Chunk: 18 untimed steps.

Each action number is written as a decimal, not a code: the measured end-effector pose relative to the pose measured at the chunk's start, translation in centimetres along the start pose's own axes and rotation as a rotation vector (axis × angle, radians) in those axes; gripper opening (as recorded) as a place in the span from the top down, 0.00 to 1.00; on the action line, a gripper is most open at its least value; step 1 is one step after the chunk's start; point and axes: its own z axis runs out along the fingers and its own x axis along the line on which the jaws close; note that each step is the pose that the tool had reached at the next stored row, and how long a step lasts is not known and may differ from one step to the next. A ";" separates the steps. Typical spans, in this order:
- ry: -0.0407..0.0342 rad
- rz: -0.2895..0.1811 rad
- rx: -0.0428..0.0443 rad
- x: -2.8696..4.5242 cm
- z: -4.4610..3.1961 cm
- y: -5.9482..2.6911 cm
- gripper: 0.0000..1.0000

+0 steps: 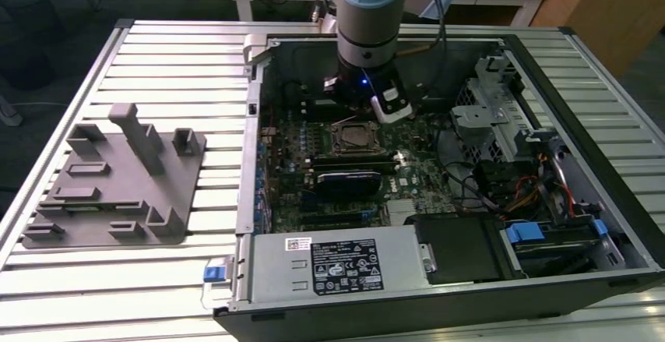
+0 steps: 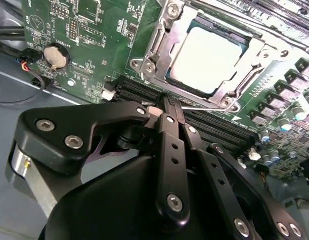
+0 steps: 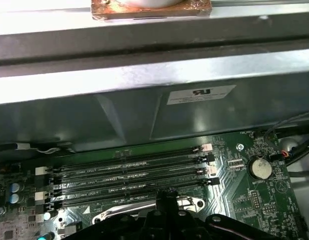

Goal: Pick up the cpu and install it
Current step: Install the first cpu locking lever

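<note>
The cpu, a silvery square plate, lies in the motherboard socket with the metal frame around its edges. In the exterior view the socket with the cpu is near the middle of the open computer case. My gripper hovers just beside the socket, over the black memory slots. Its black fingers meet at the tip, shut with nothing between them. The exterior view shows the gripper low inside the case, just behind the socket.
A grey plastic fixture block sits on the slatted table at the exterior view's left. The case wall rises close behind the memory slots. A power supply, drive bays and cables crowd the case.
</note>
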 end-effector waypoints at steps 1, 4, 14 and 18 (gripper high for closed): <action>-0.0027 0.001 -0.0005 0.12 0.05 -0.02 0.89; -0.0081 0.010 0.0000 0.41 0.17 0.03 0.89; -0.0432 0.125 0.0081 0.48 0.62 0.06 0.89; -0.0513 0.152 0.0098 0.62 0.82 0.23 0.89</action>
